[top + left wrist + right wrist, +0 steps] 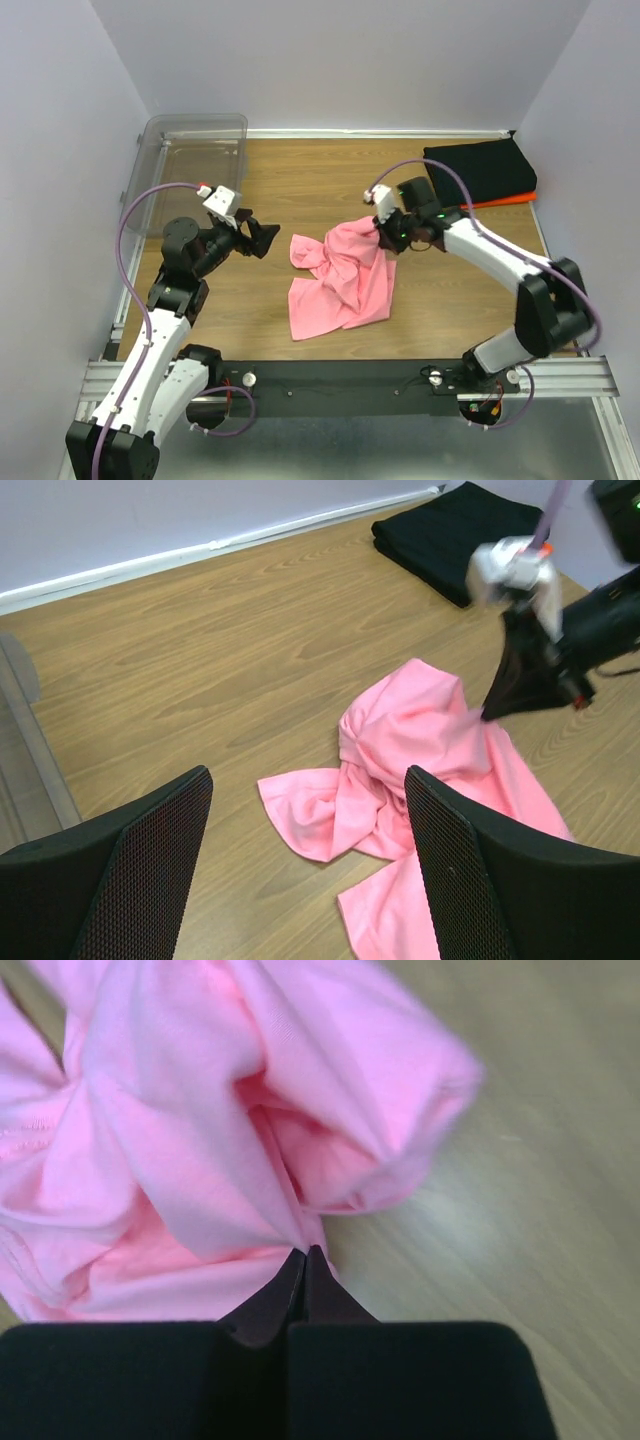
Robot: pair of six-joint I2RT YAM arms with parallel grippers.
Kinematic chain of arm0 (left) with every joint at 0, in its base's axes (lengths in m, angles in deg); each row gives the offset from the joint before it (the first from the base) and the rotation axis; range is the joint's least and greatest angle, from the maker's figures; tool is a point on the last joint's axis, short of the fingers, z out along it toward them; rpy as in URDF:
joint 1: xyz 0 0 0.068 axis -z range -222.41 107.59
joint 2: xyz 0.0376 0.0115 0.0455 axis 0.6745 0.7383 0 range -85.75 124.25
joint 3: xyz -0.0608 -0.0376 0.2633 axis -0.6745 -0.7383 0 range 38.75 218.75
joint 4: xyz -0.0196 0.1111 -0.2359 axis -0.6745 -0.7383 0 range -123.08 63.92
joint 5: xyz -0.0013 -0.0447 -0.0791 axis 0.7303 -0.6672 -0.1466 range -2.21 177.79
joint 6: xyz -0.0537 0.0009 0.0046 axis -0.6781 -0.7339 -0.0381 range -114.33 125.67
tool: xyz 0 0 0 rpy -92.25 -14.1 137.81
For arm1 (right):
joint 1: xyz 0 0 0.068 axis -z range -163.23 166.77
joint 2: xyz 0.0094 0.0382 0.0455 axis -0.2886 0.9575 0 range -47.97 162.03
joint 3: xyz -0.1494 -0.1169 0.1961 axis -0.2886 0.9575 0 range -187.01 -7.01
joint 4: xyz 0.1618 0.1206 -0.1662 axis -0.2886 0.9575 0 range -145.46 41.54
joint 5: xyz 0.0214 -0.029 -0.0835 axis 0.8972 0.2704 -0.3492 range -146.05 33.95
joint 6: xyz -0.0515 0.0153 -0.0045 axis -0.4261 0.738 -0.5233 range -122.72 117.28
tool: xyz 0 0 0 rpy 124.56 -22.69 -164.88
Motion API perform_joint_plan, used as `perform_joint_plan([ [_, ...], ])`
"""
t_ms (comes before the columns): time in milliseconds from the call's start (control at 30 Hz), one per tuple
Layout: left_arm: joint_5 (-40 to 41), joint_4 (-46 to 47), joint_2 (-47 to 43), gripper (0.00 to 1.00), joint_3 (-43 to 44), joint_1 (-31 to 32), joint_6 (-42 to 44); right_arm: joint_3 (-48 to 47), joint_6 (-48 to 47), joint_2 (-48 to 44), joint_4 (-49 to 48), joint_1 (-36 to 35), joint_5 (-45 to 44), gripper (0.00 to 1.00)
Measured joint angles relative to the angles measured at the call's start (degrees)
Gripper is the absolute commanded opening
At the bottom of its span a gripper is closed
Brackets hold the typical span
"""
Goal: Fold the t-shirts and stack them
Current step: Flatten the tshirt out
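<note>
Pink t-shirt (pixel 340 280) lay crumpled mid wooden surface (pixel 300 180), far-right part bunched and lifted. Right fingers (pixel 275 1305) were pinched together on fold of that pink cloth. Left fingers (pixel 130 860) hung spread wide, holding nothing, left of shirt and apart from it. Folded black t-shirt (pixel 480 170) sat atop orange t-shirt (pixel 510 199) in far right corner. Clear plastic bin (pixel 190 150) stood far left.

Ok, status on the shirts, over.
Right gripper jaws shut on pink t-shirt, crumpled mid-table. Left gripper jaws open, clear of cloth. Black t-shirt folded atop orange t-shirt, far right. Nothing in the way.
</note>
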Motion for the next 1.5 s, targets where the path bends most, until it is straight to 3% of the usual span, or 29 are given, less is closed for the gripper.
perform_joint_plan([
  [100,0.00,-0.44,0.00,0.85,0.00,0.07,-0.02,-0.50,0.09,-7.43,0.07,5.81,-0.48,0.01],
  [267,0.00,-0.59,0.46,0.85,0.00,0.37,0.00,-3.23,0.79,-17.51,-1.60,22.67,-5.66,0.00],
  [400,0.00,-0.87,1.57,0.83,0.00,0.39,-0.04,-0.57,-0.13,-19.98,-3.02,28.41,-10.34,0.01],
  [600,-0.02,-0.76,4.07,0.80,0.00,2.38,-1.16,7.89,-1.99,-19.19,-1.68,30.53,-8.39,0.01],
  [733,2.21,-0.39,9.20,0.80,0.33,11.26,-4.96,9.27,-3.23,-20.52,-0.50,30.51,-0.96,0.00],
  [933,8.68,5.01,25.42,0.82,4.59,26.27,-12.22,8.11,-4.63,-25.53,0.90,30.51,8.92,0.01],
  [1133,11.65,11.32,42.42,0.80,13.25,27.36,-14.93,3.28,-4.96,-26.67,3.10,30.51,16.79,0.01],
  [1233,14.36,12.20,43.30,0.80,14.12,27.32,-15.72,-3.89,-4.68,-21.90,6.01,28.24,20.65,0.00],
  [1300,16.98,12.33,40.24,0.80,13.38,27.32,-15.91,-10.71,-4.09,-17.16,7.93,21.68,20.68,0.01],
  [1400,22.80,12.33,30.51,0.80,10.14,27.21,-15.89,-19.93,-2.86,-11.52,10.23,7.96,20.59,0.01],
  [1500,29.20,10.64,16.26,0.81,5.88,26.86,-15.91,-32.59,-0.70,-6.69,13.55,-0.50,23.47,0.01],
])
